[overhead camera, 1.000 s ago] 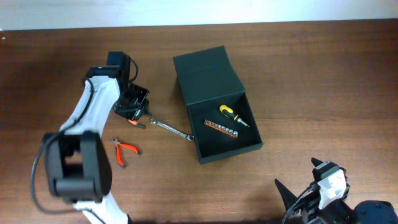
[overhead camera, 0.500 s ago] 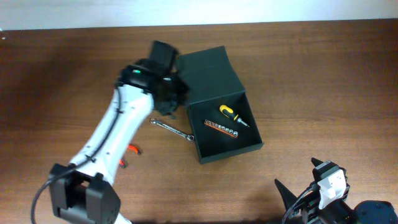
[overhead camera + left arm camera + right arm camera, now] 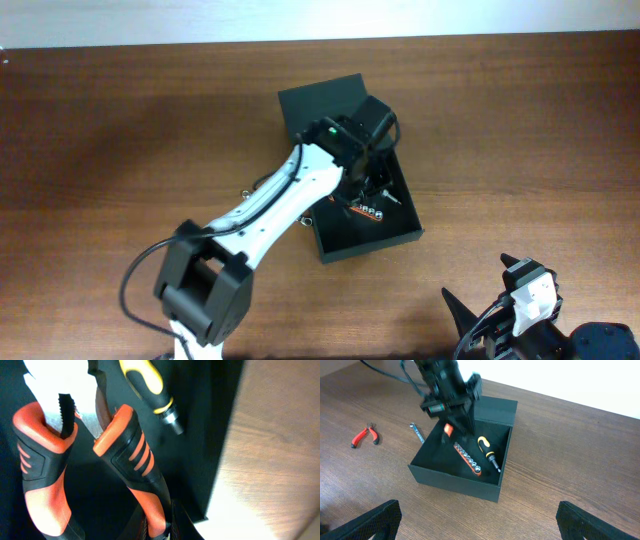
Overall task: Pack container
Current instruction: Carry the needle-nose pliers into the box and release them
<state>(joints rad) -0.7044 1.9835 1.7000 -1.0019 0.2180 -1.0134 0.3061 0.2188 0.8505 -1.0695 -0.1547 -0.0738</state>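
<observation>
Overhead: left gripper (image 3: 366, 186) clenched on orange pliers (image 3: 125, 445) above container (image 3: 370, 249), screwdriver (image 3: 145, 385) just beside; arm covers pliers. Right gripper (image 3: 477, 510) spread wide.

Item count, all views checked.
- 1 x container (image 3: 455, 482), dark, lid open.
- Pliers: 2 prs total, i.e. 1 x orange-handled pliers (image 3: 130, 450) and 1 x red-handled pliers (image 3: 366, 436).
- 1 x screwdriver (image 3: 486, 450), yellow/black grip.
- 1 x bit rail (image 3: 467, 459), orange. Single row of silver bits on it, too small for a firm count.
- 1 x wrench (image 3: 417, 432), plain metal.

Hand tools total: 5 pcs.
</observation>
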